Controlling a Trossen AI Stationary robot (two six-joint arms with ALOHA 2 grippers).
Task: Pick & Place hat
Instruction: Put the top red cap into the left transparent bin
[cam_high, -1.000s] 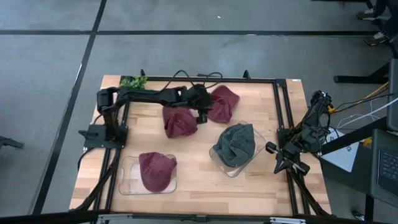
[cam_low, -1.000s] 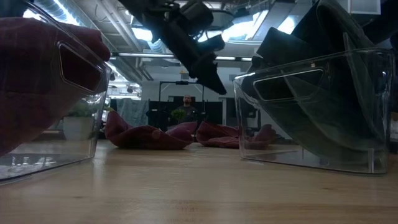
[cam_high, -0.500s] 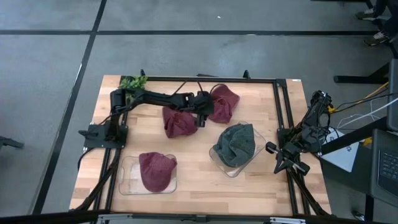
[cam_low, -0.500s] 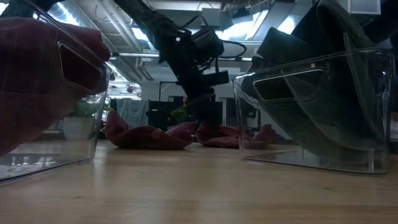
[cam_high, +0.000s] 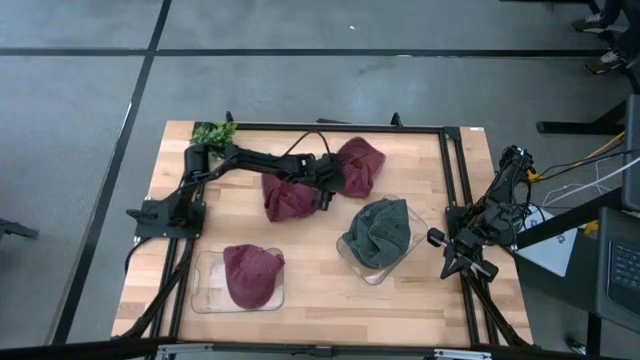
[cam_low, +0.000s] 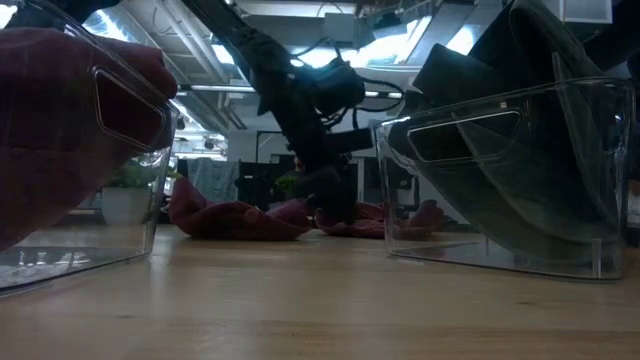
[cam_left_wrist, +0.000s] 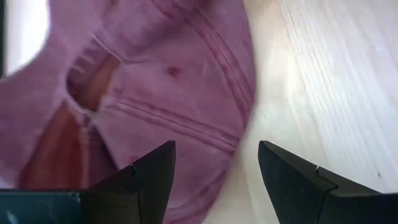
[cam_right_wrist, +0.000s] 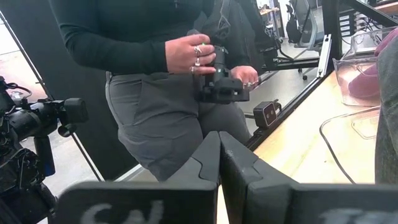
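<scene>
I have the left gripper (cam_high: 322, 192) low over the table (cam_high: 310, 290), its fingers (cam_left_wrist: 152, 177) spread apart above the edge of a maroon hat (cam_left_wrist: 155, 93) that lies flat on the wood. A second maroon hat (cam_high: 358, 165) lies just beside it. One more maroon hat sits in the left bin (cam_high: 203, 295), and a grey hat (cam_high: 381, 232) in the right bin (cam_high: 420, 222). The right gripper (cam_right_wrist: 219, 158) is parked at the table's right edge, fingers pressed together on nothing, facing a person (cam_right_wrist: 168, 81).
</scene>
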